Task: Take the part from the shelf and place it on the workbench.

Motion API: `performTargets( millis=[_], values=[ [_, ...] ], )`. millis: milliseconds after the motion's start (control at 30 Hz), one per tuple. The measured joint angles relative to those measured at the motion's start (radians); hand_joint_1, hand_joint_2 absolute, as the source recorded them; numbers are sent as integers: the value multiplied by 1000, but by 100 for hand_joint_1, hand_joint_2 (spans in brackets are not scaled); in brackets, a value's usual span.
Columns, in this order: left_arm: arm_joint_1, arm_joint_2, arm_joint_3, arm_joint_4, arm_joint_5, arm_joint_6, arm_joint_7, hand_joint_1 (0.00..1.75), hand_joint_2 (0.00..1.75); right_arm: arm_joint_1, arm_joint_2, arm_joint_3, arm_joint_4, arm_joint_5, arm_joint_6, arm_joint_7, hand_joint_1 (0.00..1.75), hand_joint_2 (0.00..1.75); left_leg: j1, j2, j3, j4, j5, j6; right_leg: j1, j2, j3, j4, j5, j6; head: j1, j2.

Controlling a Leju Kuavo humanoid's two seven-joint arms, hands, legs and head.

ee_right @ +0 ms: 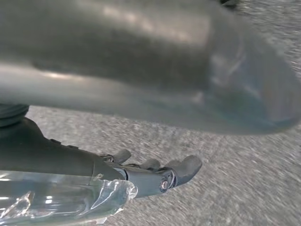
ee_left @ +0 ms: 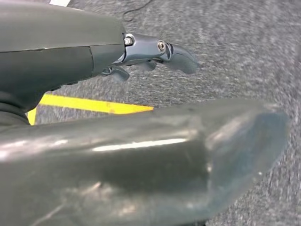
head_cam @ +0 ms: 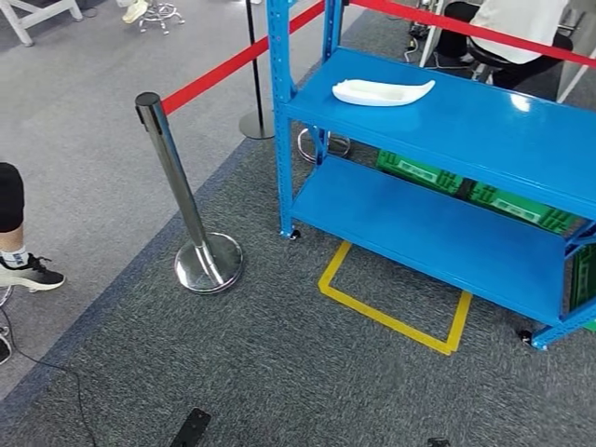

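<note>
A long white part (head_cam: 383, 90) lies flat near the left end of the blue shelf's upper board (head_cam: 478, 126) in the head view. My left hand (ee_left: 142, 99) hangs over grey carpet in the left wrist view, thumb and fingers (ee_left: 156, 49) stretched out with nothing in them. My right hand (ee_right: 152, 117) hangs the same way in the right wrist view, its fingers (ee_right: 167, 174) extended and apart, holding nothing. Both hands are far from the part.
A chrome post (head_cam: 184, 200) carrying red tape (head_cam: 224, 65) stands left of the shelf. A yellow floor outline (head_cam: 394, 317) lies before the lower board (head_cam: 428, 228). Green crates (head_cam: 520, 207) sit behind. One person's shoe (head_cam: 28, 273) shows at left; another person sits behind the shelf (head_cam: 513, 23).
</note>
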Motion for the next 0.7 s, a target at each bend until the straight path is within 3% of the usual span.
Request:
performTargets(
  millis=[33,67,133,167,233,300,367,433,500,533,567,600,633,667,700],
  values=[
    [3,1,0,0,3,0,2,0,0,3,3,-1,2,7,2,3,0,0,0,-8,9,0,-6,0,0,1,-21,19,11,1,0,0],
    [6,1,1,0,5,1,5,0,0,4,7,-1,3,17,4,2,0,0,0,-15,20,1,-13,-2,-2,1,-23,-1,43,3,0,0],
    [8,1,2,0,6,4,8,0,0,4,13,-1,5,33,9,-5,0,0,2,-22,46,2,-30,-11,-10,2,19,-122,132,12,0,0],
    [8,1,2,0,8,5,9,0,0,3,16,0,6,38,13,-9,0,0,2,-24,56,3,-40,-18,-13,6,43,-178,156,17,0,0],
    [6,2,2,0,12,6,12,0,0,1,24,0,10,41,24,-16,0,0,1,-25,64,9,-60,-30,-14,15,76,-240,152,9,-1,0],
    [5,4,2,0,14,-4,11,0,0,1,29,0,12,42,37,-20,0,0,1,-24,67,11,-76,-34,-12,21,89,-252,126,-13,-8,0],
    [3,8,1,0,13,-24,7,0,0,3,30,0,12,44,45,-21,0,0,2,-16,60,39,-86,-42,-13,26,109,-254,109,-28,-16,0],
    [1,11,1,0,13,-37,2,0,0,3,31,-1,12,45,48,-23,0,0,3,-4,-10,151,-105,-53,-13,29,141,-261,87,-38,-21,0],
    [3,13,1,0,14,-40,1,0,0,4,31,-1,12,46,48,-22,0,0,5,0,-129,290,-114,-58,-13,35,176,-266,60,-41,-23,0],
    [6,14,1,0,16,-41,0,0,0,6,32,-1,12,46,48,-22,0,0,5,0,-177,323,-92,-57,-13,41,196,-270,45,-41,-24,0],
    [9,16,2,0,17,-41,0,0,0,8,32,-1,12,46,48,-22,0,0,5,-1,-206,315,-46,-55,-13,50,220,-276,29,-41,-24,0],
    [12,17,2,0,19,-41,0,0,0,9,33,-1,12,46,47,-22,0,0,5,-3,-213,269,19,-53,-14,60,247,-286,14,-41,-24,0],
    [15,18,2,0,20,-40,0,0,0,9,33,-1,12,46,46,-22,0,0,5,-11,-204,196,92,-51,-15,70,276,-301,1,-41,-25,0],
    [18,19,2,0,20,-40,0,0,0,7,35,-1,13,46,45,-22,0,0,5,-23,-187,119,147,-49,-15,81,304,-317,-12,-39,-27,0],
    [19,20,2,0,20,-40,1,0,0,4,36,-1,13,45,45,-23,0,0,5,-33,-168,55,172,-47,-14,94,331,-338,-24,-36,-30,0]
  ],
)
